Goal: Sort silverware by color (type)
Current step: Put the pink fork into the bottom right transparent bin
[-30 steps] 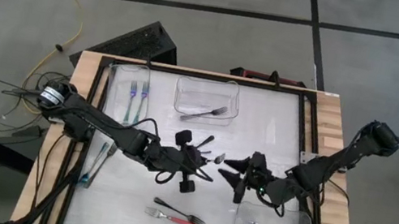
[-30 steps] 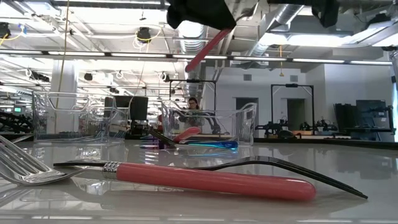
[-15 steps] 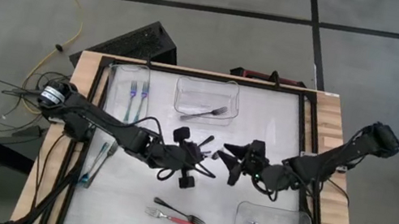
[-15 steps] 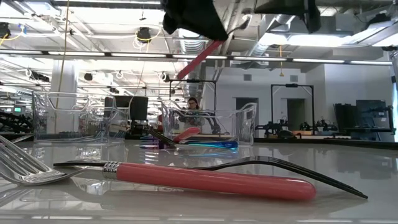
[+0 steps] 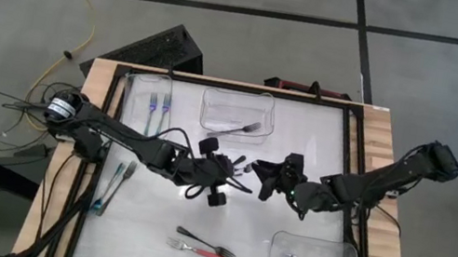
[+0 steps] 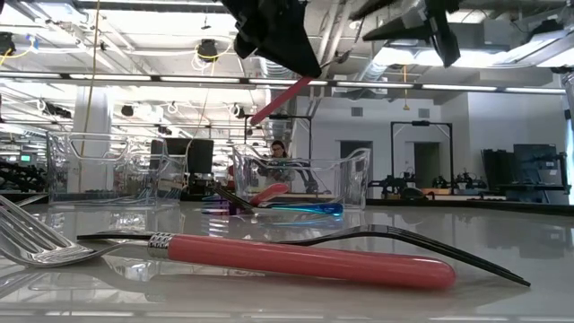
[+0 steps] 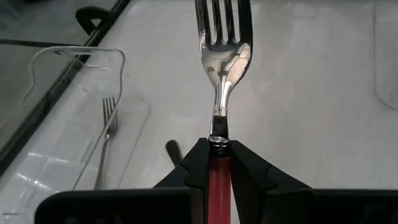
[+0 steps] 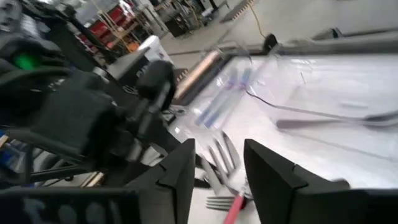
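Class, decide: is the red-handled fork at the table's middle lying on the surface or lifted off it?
Lifted. The left end effector clamps the red-handled fork by its handle, and the low view shows it hanging above the table.

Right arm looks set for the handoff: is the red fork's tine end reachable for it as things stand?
Probably yes. The left gripper is shut on the red fork at its handle, leaving the tines bare. The right gripper sits level with them, fingers apart, nothing between.
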